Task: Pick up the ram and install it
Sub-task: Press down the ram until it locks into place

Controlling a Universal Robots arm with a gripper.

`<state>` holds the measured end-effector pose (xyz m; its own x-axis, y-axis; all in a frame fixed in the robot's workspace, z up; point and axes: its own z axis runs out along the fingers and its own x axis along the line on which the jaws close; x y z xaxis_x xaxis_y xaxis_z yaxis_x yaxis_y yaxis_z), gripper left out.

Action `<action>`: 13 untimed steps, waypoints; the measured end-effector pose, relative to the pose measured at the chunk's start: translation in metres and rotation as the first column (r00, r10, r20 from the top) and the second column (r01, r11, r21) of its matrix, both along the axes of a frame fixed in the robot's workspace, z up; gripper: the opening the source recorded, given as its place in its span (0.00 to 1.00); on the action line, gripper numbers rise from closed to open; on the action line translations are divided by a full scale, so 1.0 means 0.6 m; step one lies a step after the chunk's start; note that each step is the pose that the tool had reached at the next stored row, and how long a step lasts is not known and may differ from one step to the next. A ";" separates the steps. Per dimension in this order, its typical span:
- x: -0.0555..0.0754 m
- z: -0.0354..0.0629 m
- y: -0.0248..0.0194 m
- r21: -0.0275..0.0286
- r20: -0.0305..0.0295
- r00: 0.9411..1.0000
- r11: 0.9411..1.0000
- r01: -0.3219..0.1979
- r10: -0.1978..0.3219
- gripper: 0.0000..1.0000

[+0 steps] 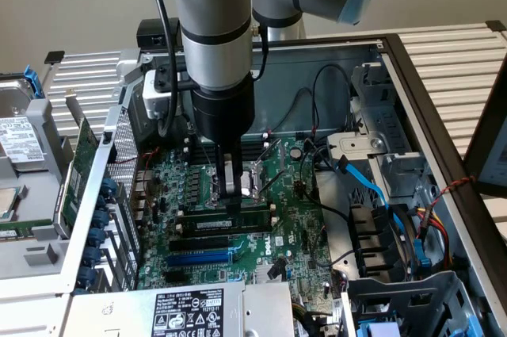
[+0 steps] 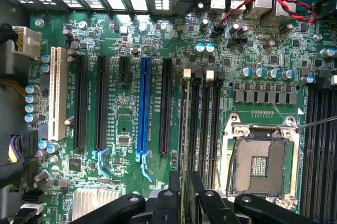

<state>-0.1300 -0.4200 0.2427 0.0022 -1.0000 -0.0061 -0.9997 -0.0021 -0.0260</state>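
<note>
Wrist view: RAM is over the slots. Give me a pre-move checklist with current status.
1. Grip: not closed. The gripper is open around the ram, which is seen edge-on.
2. Alignment: ok. The ram runs parallel to the black memory slots.
3. Seating depth: cannot tell. The bottom edge is hidden.
4. White end clips: cannot tell whether they are latched or open.
5. Cable clearance: ok. The red and black wires lie by the rear ports, away from the slots.
6. CPU socket: ok. It sits beside the slots, apart from the gripper.
</note>
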 end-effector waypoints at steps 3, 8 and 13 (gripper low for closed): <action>-0.004 0.001 0.0000 0.000 -0.003 1.000 1.000 0.000 0.000 0.22; -0.007 0.002 0.0000 0.000 -0.021 1.000 1.000 0.000 0.000 0.22; -0.009 0.001 0.0047 -0.001 -0.036 0.999 1.000 0.000 0.000 0.13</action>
<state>-0.1351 -0.4172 0.2432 0.0023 -1.0000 -0.0053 -1.0000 -0.0023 0.0096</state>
